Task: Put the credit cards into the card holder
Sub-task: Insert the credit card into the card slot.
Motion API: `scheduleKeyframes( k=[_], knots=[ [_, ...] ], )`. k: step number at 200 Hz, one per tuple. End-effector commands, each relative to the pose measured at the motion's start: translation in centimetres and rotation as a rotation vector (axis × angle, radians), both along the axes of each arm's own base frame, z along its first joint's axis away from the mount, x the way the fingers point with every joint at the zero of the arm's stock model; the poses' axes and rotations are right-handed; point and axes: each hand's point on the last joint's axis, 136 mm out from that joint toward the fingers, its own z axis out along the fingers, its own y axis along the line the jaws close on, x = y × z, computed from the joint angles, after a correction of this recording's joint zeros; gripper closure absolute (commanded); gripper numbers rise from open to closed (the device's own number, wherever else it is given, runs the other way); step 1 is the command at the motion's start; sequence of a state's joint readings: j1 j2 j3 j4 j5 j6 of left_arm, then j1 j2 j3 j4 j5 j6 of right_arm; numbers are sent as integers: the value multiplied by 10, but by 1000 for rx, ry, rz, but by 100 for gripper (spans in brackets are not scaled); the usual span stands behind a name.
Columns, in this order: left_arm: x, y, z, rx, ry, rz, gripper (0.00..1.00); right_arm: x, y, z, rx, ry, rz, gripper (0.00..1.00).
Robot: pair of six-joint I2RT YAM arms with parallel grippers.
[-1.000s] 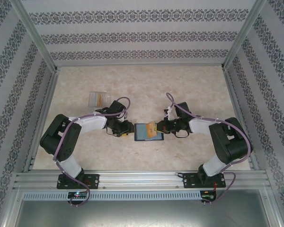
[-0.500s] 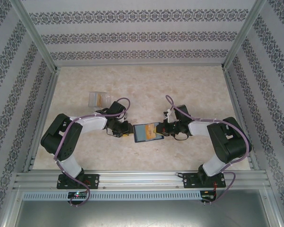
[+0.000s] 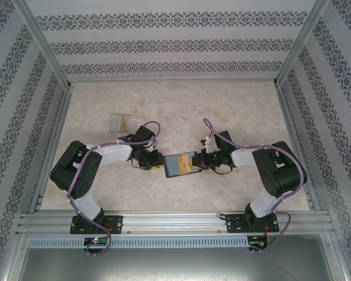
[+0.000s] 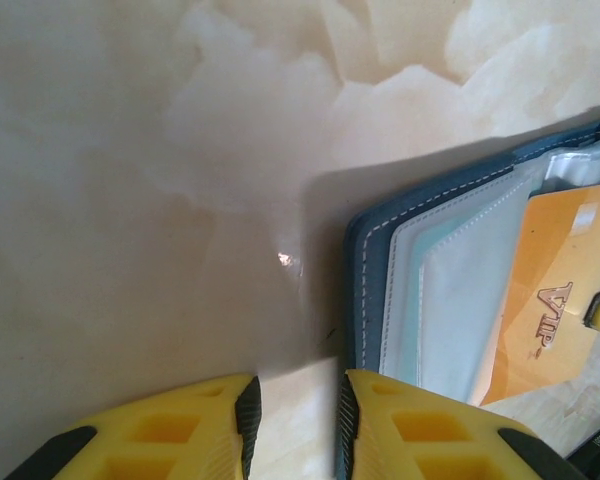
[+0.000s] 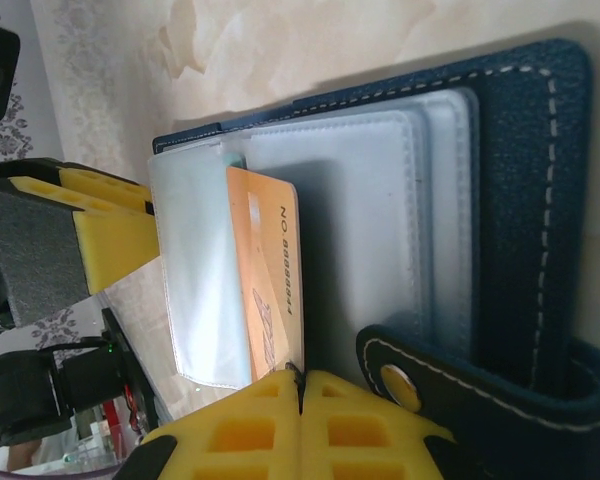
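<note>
Where the two arms meet at the middle of the table [image 3: 222, 105], the navy card holder [image 3: 174, 165] lies open between them, well apart from the clear plastic box [image 3: 121, 122] that sits beyond the left arm with something orange inside. The left tool [image 3: 158, 161] rests low at the holder's left edge; its wrist view shows its fingers a little apart with bare table between them, the right-hand finger just against the stitched blue edge [image 4: 365, 300]. The right tool [image 5: 300, 385] has its yellow fingers pressed together on the near edge of an orange credit card [image 5: 265, 280], which stands among the clear sleeves [image 5: 380, 200], one loose sleeve leaf bent up on its far side. The clasp tab [image 5: 460, 380] curls beside the right tool's finger. The card's far end is veiled by the cloudy sleeve, so how far in it sits is unclear. In the left wrist view the card [image 4: 550, 300] and the holder run off the frame, and whether the left finger actually touches the holder cannot be told. Compared with a second ago, the right tool has moved slightly leftward, the holder has slid a little towards the left tool, and the card lies farther over the holder's pages.
</note>
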State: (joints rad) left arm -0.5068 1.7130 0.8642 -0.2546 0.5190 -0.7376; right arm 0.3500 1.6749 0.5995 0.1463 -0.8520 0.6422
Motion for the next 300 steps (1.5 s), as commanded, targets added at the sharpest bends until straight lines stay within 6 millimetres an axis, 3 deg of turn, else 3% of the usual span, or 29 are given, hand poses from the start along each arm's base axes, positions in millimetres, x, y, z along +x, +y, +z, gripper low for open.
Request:
scheduleKeyframes(
  k=[1, 44, 187, 242, 300],
  knots=[
    [-11, 2, -31, 41, 51, -26, 69, -1, 9, 1, 13, -11, 55, 100],
    [-10, 0, -33, 32, 52, -34, 76, 1, 20, 0, 24, -4, 72, 100],
    [-6, -2, -37, 42, 59, -37, 76, -1, 55, -3, -15, -24, 75, 100],
    [-6, -7, -31, 4, 73, -9, 76, -3, 65, -6, -70, -46, -2, 100],
    [-8, -5, -32, 4, 86, 5, 76, -4, 66, 13, -44, -85, -74, 86]
  ],
)
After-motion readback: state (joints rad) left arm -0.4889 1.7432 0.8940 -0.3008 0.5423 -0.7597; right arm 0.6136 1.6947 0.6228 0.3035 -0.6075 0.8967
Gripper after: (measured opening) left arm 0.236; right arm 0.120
